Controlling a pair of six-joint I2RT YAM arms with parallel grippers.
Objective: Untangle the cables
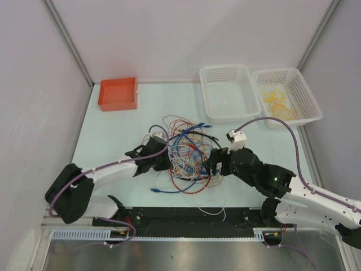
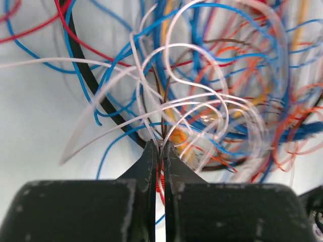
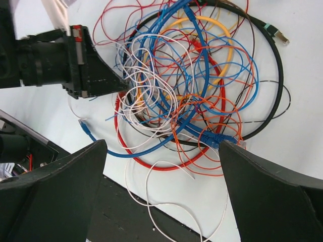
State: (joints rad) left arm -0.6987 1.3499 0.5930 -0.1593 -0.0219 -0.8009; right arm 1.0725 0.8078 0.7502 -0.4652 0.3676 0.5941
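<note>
Left gripper (image 2: 161, 147) clenched on thin strands of the cables (image 1: 189, 153), likely to drag them out; right gripper (image 3: 162, 145) spread wide over the tangle, holding nothing.

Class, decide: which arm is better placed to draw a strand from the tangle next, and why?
Likely left: the left pincer is shut on strands of the cables; the right pincer hangs open.

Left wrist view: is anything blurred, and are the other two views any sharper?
Left wrist: the cables smear with motion blur toward the right, while the left side is crisper. Right wrist: same cables sharp, evenly lit. Top external: sharp, soft light, only faint shadows.
</note>
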